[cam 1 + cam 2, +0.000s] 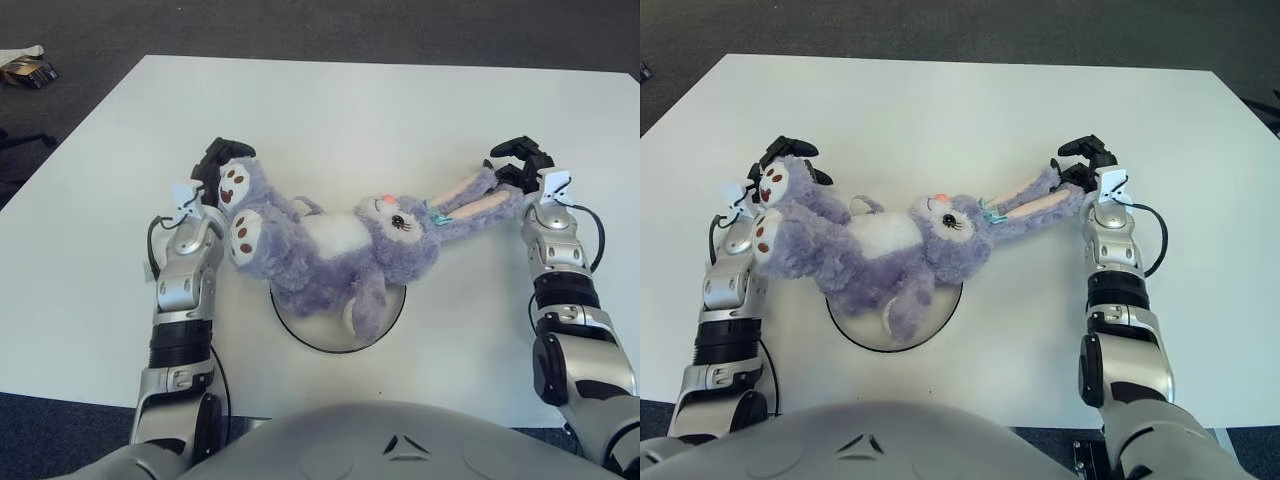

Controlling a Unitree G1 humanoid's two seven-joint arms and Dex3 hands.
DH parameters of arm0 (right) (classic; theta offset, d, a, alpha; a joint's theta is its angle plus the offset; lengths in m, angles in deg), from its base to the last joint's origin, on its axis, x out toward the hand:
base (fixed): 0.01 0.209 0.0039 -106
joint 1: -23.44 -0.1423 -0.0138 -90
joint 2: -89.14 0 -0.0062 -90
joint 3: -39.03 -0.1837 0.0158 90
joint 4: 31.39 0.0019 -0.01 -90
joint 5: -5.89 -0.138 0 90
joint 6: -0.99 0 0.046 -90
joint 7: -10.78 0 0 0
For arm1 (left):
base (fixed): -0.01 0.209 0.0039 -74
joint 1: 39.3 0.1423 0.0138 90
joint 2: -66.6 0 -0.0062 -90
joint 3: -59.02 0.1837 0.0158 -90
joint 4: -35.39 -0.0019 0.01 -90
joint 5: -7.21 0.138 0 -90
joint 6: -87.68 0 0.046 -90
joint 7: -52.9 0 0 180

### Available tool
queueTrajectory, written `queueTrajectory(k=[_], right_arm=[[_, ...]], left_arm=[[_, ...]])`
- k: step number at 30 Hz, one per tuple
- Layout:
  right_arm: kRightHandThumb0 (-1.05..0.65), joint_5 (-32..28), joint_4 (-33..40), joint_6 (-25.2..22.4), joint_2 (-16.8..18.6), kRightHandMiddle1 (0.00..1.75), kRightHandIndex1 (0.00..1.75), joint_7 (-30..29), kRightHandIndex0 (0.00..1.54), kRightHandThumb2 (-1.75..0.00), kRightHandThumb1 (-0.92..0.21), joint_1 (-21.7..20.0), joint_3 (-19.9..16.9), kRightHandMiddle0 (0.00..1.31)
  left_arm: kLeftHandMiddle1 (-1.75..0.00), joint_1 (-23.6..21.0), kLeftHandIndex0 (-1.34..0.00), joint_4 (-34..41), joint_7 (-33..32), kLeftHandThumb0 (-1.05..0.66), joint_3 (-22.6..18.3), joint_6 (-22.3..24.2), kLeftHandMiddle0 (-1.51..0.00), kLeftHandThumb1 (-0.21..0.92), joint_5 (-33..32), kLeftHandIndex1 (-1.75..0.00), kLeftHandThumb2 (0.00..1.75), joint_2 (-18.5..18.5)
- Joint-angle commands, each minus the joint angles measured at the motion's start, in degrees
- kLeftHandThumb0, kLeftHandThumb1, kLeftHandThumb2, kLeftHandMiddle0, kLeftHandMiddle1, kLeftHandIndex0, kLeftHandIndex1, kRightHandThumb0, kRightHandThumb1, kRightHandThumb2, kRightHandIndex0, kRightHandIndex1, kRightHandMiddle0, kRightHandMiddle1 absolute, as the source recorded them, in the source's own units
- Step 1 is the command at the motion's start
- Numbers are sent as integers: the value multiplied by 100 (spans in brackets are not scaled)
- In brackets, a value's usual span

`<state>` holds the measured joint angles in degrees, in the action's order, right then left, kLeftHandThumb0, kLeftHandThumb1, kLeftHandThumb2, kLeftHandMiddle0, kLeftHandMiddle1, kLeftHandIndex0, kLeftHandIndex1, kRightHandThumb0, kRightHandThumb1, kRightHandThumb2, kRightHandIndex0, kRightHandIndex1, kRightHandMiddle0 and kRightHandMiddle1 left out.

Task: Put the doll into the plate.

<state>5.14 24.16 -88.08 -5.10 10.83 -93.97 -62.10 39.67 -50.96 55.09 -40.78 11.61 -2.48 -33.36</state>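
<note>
Both arms reach forward over the table, forearms roughly parallel and well apart. The left hand (pixel 222 166) sits at the left, black fingers curled and touching the doll's (pixel 330 250) feet. The right hand (pixel 518 165) sits at the right, fingers curled at the tip of the doll's ears. Both wrists are straight, silver forearms angled slightly inward toward the hands.

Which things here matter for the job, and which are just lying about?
For the job: doll, lying across the plate; left hand at its feet; right hand at its ears.
Lying about: small object on the floor, far left; table.
</note>
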Motion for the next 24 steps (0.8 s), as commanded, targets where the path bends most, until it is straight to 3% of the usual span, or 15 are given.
queueTrajectory(k=[1, 7, 17, 24], right_arm=[[-1, 99, -40, -239, 209, 173, 163, 21, 65, -126, -34, 337, 188, 38], [-1, 128, 294, -340, 337, 173, 164, 47, 66, -127, -33, 554, 371, 38], [-1, 100, 212, -87, 472, 173, 165, 278, 66, -127, -33, 631, 612, 37], [-1, -135, 1197, -547, 733, 174, 164, 391, 65, -127, -33, 969, 693, 38]], left_arm=[[-169, 96, -30, -13, -59, -1, 58, -68, -61, 39, 111, -175, 123, -12], [-166, 113, -29, -81, -42, -1, 112, -133, -59, 42, 185, -175, 119, -39], [-162, 134, -26, -208, -18, -1, 141, -217, -58, 47, 162, -175, 112, -116], [-165, 116, -27, -316, -88, -1, 87, -283, -58, 45, 144, -175, 115, -193]])
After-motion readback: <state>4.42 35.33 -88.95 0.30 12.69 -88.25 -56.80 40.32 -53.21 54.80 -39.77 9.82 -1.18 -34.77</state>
